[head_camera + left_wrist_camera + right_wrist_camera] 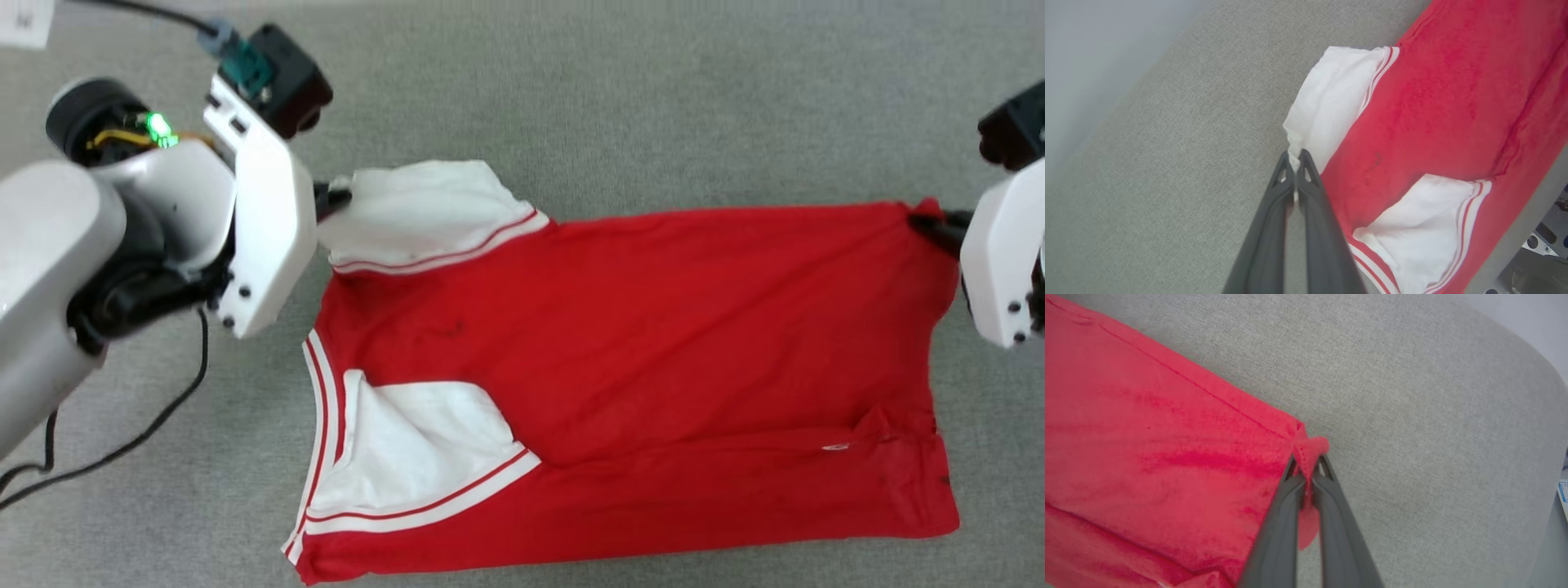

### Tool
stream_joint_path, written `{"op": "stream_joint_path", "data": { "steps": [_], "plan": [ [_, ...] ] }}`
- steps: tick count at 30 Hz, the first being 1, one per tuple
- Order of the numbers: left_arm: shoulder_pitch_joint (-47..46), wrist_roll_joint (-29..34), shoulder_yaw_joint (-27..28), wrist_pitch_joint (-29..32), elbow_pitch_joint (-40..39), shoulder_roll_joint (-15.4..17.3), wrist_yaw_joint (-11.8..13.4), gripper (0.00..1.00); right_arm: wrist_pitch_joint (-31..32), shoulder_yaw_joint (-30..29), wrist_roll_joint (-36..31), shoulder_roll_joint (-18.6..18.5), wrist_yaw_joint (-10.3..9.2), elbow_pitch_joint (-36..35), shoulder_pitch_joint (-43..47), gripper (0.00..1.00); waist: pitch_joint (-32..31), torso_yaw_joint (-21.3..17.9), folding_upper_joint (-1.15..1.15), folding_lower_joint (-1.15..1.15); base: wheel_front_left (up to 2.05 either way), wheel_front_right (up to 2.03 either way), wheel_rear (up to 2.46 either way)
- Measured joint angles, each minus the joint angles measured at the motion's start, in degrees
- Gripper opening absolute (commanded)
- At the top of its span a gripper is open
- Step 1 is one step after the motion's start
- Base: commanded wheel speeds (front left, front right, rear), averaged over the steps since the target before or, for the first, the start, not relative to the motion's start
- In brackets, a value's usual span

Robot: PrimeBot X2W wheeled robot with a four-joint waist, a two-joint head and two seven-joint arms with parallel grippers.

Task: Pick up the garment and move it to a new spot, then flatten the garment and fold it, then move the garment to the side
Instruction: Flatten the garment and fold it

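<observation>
Surface [571, 98] of grey cloth carries one garment [637, 351] — red, spread nearly flat, two white sleeves [424, 212] toward the robot's left. Two grippers hold it: left gripper [1295, 158] clamped on the far sleeve's edge, right gripper [1308, 467] on a hem corner. Step judged: folding; next, far edge over to the near side, then release.

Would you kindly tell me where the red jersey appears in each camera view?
Head view: red jersey spread across the centre, white sleeves at left.
Left wrist view: right side, sleeve tip pinched by the left gripper.
Right wrist view: left half, corner pinched by the right gripper.
Shared landmark: grey fabric surface.
</observation>
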Motion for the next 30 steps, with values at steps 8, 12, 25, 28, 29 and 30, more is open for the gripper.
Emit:
{"op": "stream_joint_path", "data": {
  "steps": [8, 12, 25, 28, 29, 30],
  "plan": [
    [9.9, -1.8, -2.1, -3.4, -8.9, 5.8, 4.1, 0.0, -4.5, 0.8, 0.9, -2.2, 0.0, -3.0, 8.7, 0.0, -5.2, 0.5, 0.0, 0.0, 0.0, 0.0, 0.0],
    [15.8, -2.9, -4.0, -5.6, -12.2, 8.2, 6.4, 0.0, -6.5, 0.5, 1.2, -2.9, 0.0, -4.5, 13.9, 0.0, -7.0, 0.6, 0.0, 0.0, 0.0, 0.0, 0.0],
    [30.7, -4.8, -7.5, -11.9, -11.8, 8.4, 9.2, 0.0, -7.6, -2.7, 2.1, -3.0, 0.0, -4.9, 26.8, 0.0, -7.2, 1.1, 0.0, 0.0, 0.0, 0.0, 0.0],
    [32.4, -4.9, -7.8, -12.4, -9.7, 6.8, 9.1, 0.0, -6.8, -1.9, 1.3, -1.5, 0.0, -3.5, 27.5, 0.0, -6.8, 0.8, 0.0, 0.0, 0.0, 0.0, 0.0],
    [32.7, -4.7, -7.9, -12.7, -9.1, 6.2, 9.2, 0.0, -6.9, -1.9, 1.3, -0.9, 0.0, -3.1, 27.5, 0.02, -6.7, 0.7, 0.0, 0.0, 0.0, 0.0, 0.0],
    [32.7, -4.2, -7.9, -13.0, -8.4, 5.8, 9.3, 0.41, -7.1, -2.3, 1.3, -0.3, 0.0, -2.6, 27.5, 0.27, -6.7, 0.7, 0.0, 0.0, 0.0, 0.0, 0.0]
  ]
}}
